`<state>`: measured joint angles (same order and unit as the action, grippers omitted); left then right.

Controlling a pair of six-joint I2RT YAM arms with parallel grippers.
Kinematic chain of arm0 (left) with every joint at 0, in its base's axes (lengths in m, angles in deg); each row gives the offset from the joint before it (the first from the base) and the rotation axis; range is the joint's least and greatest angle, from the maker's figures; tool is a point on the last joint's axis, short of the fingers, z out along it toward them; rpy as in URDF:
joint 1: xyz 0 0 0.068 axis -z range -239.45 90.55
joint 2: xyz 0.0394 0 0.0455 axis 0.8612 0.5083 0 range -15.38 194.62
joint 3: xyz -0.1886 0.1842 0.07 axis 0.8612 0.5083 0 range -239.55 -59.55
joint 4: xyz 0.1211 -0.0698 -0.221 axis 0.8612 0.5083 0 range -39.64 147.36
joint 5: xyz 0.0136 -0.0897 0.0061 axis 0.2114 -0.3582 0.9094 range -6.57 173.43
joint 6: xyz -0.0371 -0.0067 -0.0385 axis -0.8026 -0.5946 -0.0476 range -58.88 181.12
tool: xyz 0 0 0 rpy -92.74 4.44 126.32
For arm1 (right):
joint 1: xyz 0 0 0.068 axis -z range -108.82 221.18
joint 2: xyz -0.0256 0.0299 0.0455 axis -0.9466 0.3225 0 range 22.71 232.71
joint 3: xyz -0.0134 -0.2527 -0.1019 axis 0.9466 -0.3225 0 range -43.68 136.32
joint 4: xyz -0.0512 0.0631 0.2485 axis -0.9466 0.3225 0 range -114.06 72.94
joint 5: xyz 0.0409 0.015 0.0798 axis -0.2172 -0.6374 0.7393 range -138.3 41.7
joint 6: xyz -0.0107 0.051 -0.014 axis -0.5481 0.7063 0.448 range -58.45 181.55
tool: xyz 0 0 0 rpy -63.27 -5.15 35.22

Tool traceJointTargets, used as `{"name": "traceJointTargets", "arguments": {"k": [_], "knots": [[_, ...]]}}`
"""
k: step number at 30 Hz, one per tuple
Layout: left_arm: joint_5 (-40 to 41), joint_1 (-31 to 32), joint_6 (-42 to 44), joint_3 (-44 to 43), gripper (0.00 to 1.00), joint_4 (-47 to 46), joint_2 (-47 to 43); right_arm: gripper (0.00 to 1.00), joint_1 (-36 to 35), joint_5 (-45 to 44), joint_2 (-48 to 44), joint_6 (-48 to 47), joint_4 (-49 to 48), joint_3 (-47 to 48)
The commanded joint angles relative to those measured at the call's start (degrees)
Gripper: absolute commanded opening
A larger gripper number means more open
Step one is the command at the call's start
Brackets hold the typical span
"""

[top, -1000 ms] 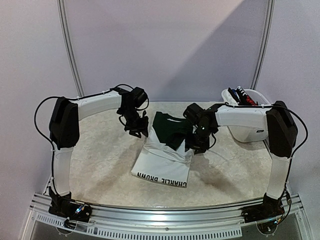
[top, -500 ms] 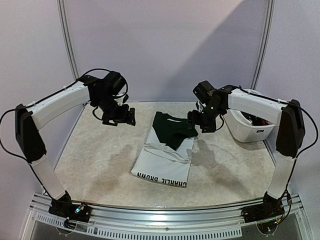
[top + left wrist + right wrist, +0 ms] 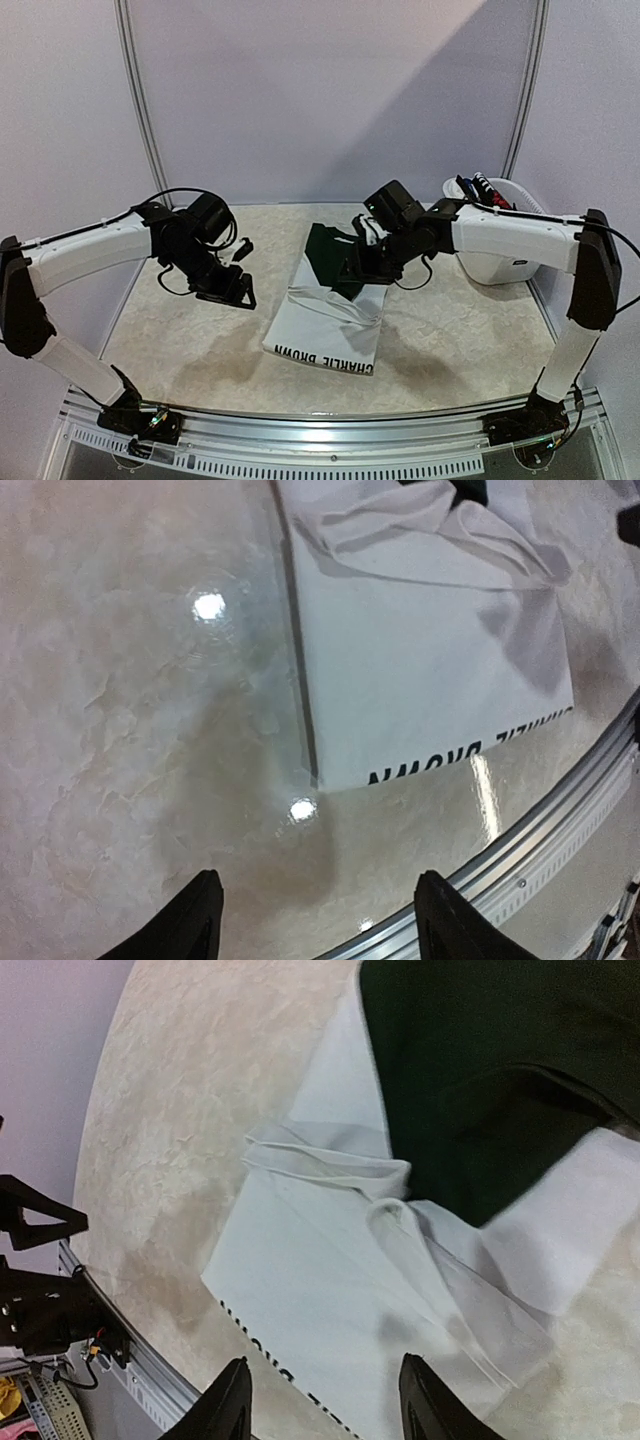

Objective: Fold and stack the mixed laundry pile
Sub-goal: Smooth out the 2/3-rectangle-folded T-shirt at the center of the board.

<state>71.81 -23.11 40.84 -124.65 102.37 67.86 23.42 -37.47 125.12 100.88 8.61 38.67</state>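
White cotton lies at the centre of the overhead frame: the white T-shirt is spread flat on the bench, with its black print turned toward the lower edge. The dark green piece is laid over the shirt's upper part, touching it, apparently as the second layer of a stack. The white cloth is left rumpled where the two meet.

The other garments are kept in the white tub at the upper right, probably so that the working area is not crowded.

The left end effector is held over bare bench at the centre left, near the shirt but apart from it. Its jaws are released and nothing is seen between them in the wrist view. The right end effector is hung just above the green-on-white overlap, also released and empty. It is judged to be placed there so the creased edge can be reached and smoothed.
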Motion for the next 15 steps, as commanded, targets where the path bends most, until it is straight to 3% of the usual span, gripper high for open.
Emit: {"name": "traceJointTargets", "arguments": {"k": [1, 8, 15], "knots": [[-4.0, 3.6, 1.8, 1.3, 0.64, -5.3, 1.4, 0.44, -2.6, 4.8, 7.6, -1.2, -3.2, 5.4], [-5.6, 5.3, -1.8, 0.8, 0.52, -10.9, 7.9, 0.30, -3.3, 7.0, 15.6, -2.5, 0.2, 8.5], [-6.4, 6.1, -2.1, -1.3, 0.47, -11.8, 12.9, 0.21, -3.2, 3.8, 19.5, -2.7, 2.8, 9.1]]}}
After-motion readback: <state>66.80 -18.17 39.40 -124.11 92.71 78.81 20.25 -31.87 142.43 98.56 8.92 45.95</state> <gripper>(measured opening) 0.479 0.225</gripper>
